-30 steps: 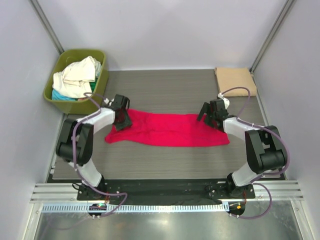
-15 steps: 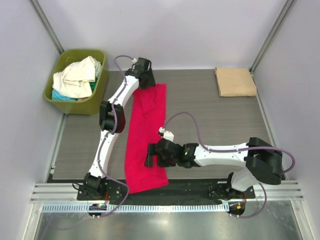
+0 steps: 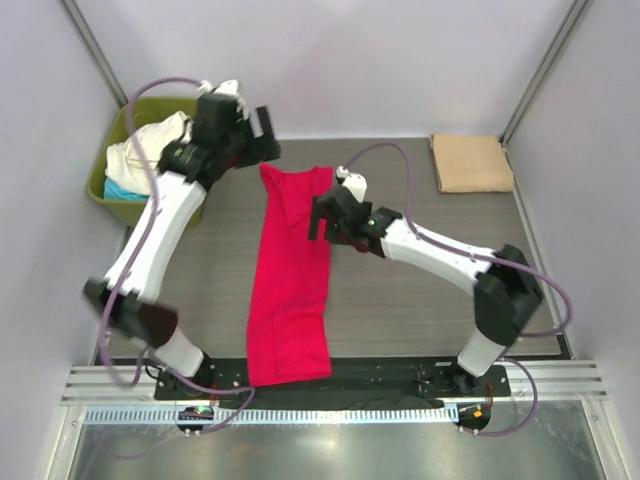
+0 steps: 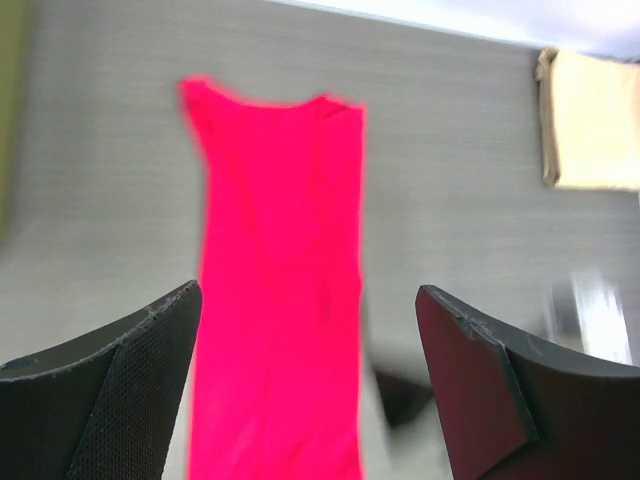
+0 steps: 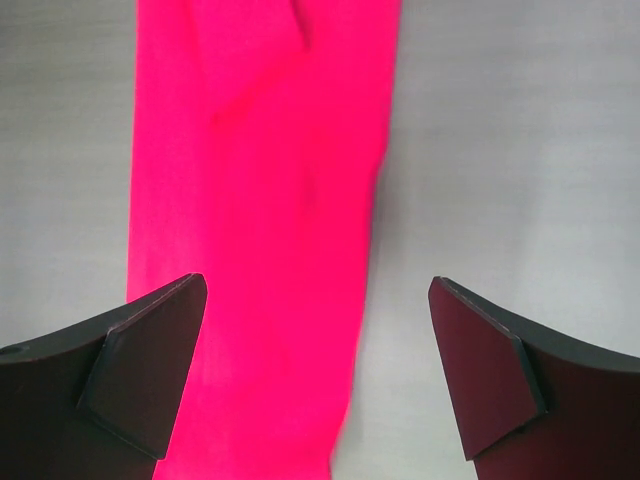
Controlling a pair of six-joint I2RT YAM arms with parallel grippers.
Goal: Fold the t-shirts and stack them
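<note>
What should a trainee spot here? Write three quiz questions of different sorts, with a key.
1. True or false: the red t-shirt lies on the table as a long strip running from the far side toward the arms' bases.
2. Where is the folded tan t-shirt? A) at the table's far right corner; B) under the red t-shirt; C) at the table's near left corner.
3. Fill in: the left gripper and the right gripper both hang above the red t-shirt with jaws ___ and nothing between them.
Key: 1 true; 2 A; 3 open.
</note>
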